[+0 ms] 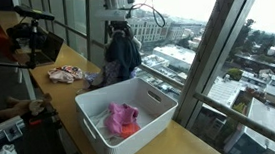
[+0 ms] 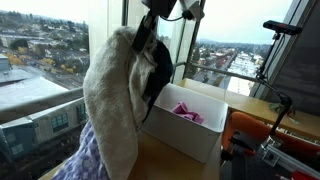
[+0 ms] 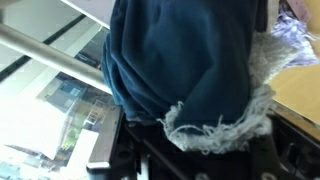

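My gripper (image 1: 121,28) hangs above the wooden table, shut on a dark blue denim garment (image 1: 123,56) that droops below it. In the wrist view the denim (image 3: 180,60) fills the middle, the edge of a fluffy cream cloth held with it lying over my gripper (image 3: 200,140) and hiding the fingertips. In the first exterior view the garment (image 2: 155,70) hangs just beyond the far end of a white bin (image 1: 151,121). The bin (image 2: 195,140) holds a pink cloth (image 1: 121,119).
A pile of light, patterned clothes (image 1: 67,75) lies on the table beyond the bin. A beige cloth (image 2: 110,100) and a purple patterned cloth (image 2: 85,155) fill the foreground. Tall windows (image 1: 190,42) run along the table's edge. Camera stands (image 1: 29,36) stand nearby.
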Tool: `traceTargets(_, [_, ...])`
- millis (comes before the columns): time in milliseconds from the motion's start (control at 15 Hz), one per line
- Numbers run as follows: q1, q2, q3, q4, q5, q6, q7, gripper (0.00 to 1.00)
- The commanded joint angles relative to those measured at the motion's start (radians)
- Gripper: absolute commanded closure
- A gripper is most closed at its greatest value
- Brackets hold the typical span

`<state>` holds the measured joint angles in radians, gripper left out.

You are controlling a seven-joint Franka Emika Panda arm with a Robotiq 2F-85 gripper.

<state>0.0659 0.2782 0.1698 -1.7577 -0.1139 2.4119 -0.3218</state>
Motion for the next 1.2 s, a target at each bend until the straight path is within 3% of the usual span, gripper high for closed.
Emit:
traceTargets(0, [-0.024, -0.154, -0.039, -0.044, 0.003, -0.063, -0.030, 1.00])
traceTargets(533, [-0.059, -0.333, -0.128, 0.051, -0.018, -0.240, -0.049, 1.00])
traceTargets(733, [-0.071, -0.357, -0.155, 0.171, -0.036, -0.363, -0.053, 1.00])
traceTargets(1133, [-0.092, -0.323, -0.190, 0.520, -0.092, -0.611, -0.063, 1.00])
